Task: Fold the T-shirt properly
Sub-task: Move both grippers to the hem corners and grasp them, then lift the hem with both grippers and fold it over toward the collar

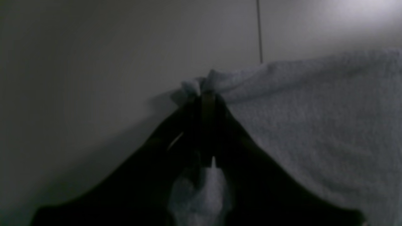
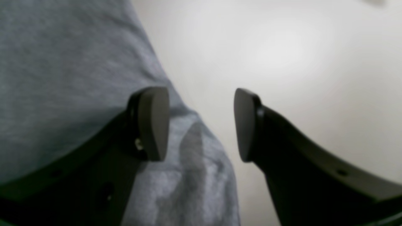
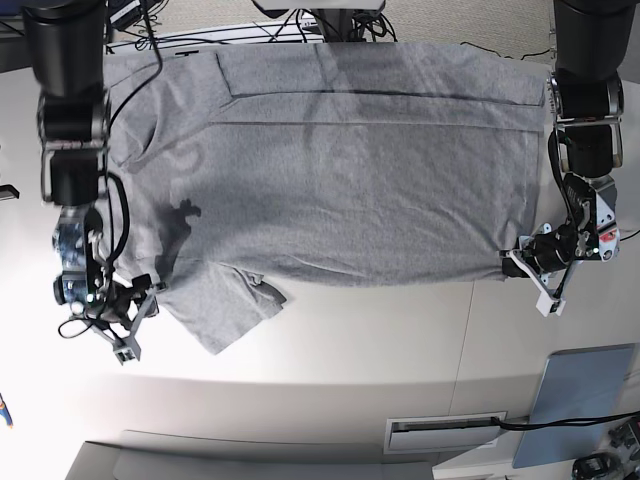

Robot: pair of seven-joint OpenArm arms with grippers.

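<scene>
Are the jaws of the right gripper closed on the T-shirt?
No, the right gripper stands open, with the T-shirt edge lying between its fingers, not pinched.

One T-shirt [image 3: 340, 170]; two grippers: left gripper [image 3: 520, 262], right gripper [image 3: 143, 287]; one table [image 3: 330, 340].

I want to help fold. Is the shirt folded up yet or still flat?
Mostly spread flat: the T-shirt covers the table, only its top edge turned over.

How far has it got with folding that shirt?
Barely begun. The T-shirt lies spread on the table, with one strip along its far edge seemingly turned over. In hand: the left hand has pinched a corner, while the right hand is open at the sleeve edge. The main folds remain.
</scene>
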